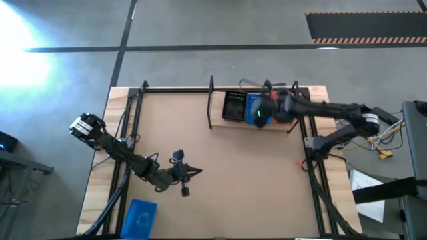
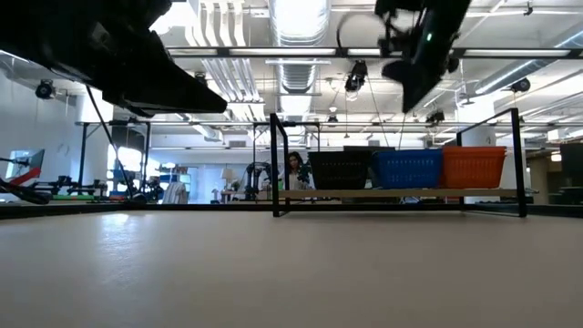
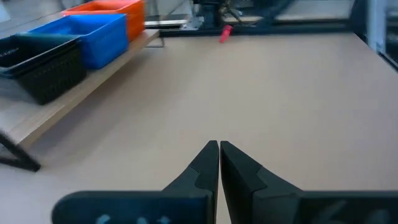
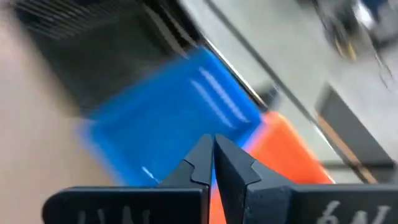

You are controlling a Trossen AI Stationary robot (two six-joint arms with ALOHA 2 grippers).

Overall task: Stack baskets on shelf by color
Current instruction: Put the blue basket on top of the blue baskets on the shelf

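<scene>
The shelf (image 1: pixel 283 127) stands at the table's far edge, and its light board carries a black basket (image 1: pixel 235 105), a blue basket (image 1: pixel 254 107) and an orange basket (image 2: pixel 472 166) side by side. In the high view my right arm hides the orange one. My right gripper (image 4: pixel 213 142) is shut and hovers above the blue basket (image 4: pixel 168 118) and the orange basket (image 4: pixel 280 155), clear of them in the low view (image 2: pixel 407 98). My left gripper (image 3: pixel 219 146) is shut and held above bare table at the near left (image 1: pixel 197 171). Another blue basket (image 1: pixel 140 219) rests on the table's near left corner.
A small red object (image 1: pixel 299 162) lies near the table's right side. Black arm frames (image 1: pixel 127 127) run along the left and right edges. The wide middle of the table (image 1: pixel 247 173) is bare. A person (image 2: pixel 296 169) shows in the room behind the shelf.
</scene>
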